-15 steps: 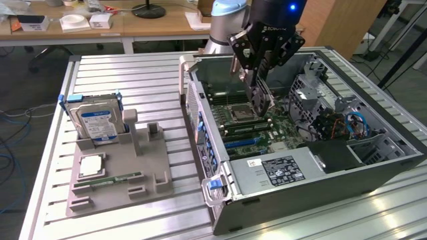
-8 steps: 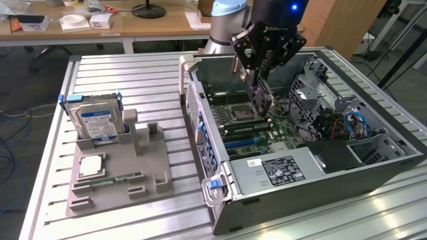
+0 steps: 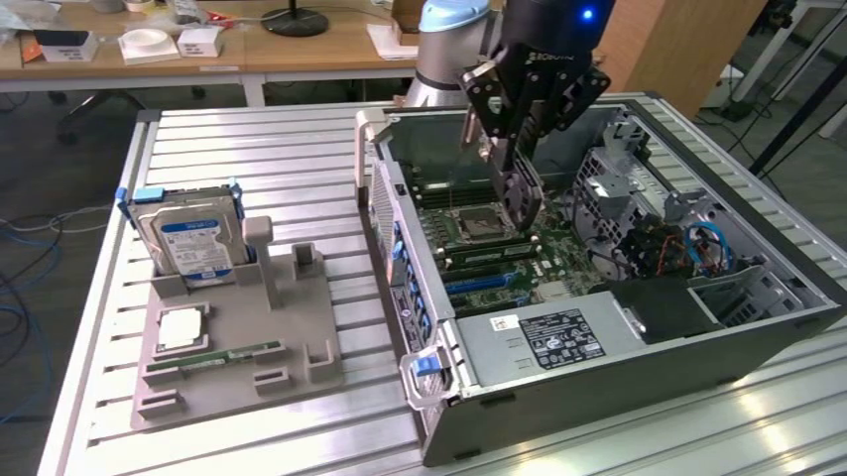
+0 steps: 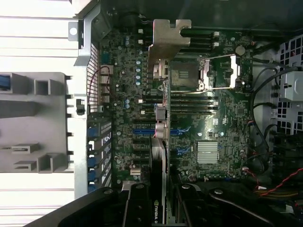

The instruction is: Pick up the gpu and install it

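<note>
Fingers (image 4: 137, 208): two dark fingers, partly closed and clamped on either face of the gpu (image 4: 160, 156).
Gripper (image 3: 517, 139): black, on the arm's wrist, pointing down over the open case; in the wrist view (image 4: 160, 198) it pinches one end of the card.
Gpu (image 3: 521, 193): held on edge and hanging down from the fingers into the case opening; dark body, silver bracket (image 4: 168, 40) at the end away from the fingers. Whether its low end touches the board cannot be told.
Motherboard (image 3: 497, 253): green, lying flat in the case below the card; wrist view (image 4: 222, 118).
Processor socket (image 3: 474, 223): metal-framed, just behind the card's low end in the exterior view; beside the bracket in the wrist view (image 4: 184, 78).
Blue slots (image 4: 154, 132): on the board, crossed by the card's edge in the wrist view.
Heat sink (image 4: 207, 152): small, silver, finned, near the blue slots.
Power supply (image 3: 556, 337): grey box with a black label, at the case's near end.
Case (image 3: 397, 233): on its side, open upward, on the table's half toward the exterior view's right.
Grey holder (image 3: 285, 332): toward the exterior view's left, well apart from the gripper.
Hard drive (image 3: 192, 243): upright in the holder, blue label.
Memory stick (image 3: 218, 355): narrow, green, flat on the holder.
Table (image 3: 265, 149): ribbed metal top.
</note>
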You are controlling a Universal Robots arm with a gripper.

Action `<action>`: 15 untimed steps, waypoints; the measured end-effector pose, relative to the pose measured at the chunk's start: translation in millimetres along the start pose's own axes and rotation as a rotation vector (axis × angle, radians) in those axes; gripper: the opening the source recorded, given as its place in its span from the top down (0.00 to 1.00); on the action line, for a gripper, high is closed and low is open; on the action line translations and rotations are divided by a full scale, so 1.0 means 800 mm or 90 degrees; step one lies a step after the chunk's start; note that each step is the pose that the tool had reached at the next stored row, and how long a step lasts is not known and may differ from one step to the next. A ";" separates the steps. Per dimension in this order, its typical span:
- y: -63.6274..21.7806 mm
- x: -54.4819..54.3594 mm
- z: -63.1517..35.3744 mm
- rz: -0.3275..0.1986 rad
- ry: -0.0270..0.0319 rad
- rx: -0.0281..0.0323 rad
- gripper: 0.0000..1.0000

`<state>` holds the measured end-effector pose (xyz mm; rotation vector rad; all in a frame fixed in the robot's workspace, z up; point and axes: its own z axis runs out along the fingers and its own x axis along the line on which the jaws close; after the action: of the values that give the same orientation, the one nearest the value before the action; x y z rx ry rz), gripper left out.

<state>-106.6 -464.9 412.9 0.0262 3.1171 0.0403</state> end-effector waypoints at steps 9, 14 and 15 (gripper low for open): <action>0.000 -0.004 0.000 0.000 0.0000 0.0000 0.74; 0.000 -0.006 0.000 0.000 0.0000 0.0000 0.74; 0.000 -0.007 0.000 0.000 0.0000 -0.0001 0.74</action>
<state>-101.4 -464.9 412.9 0.0262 3.1172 0.0405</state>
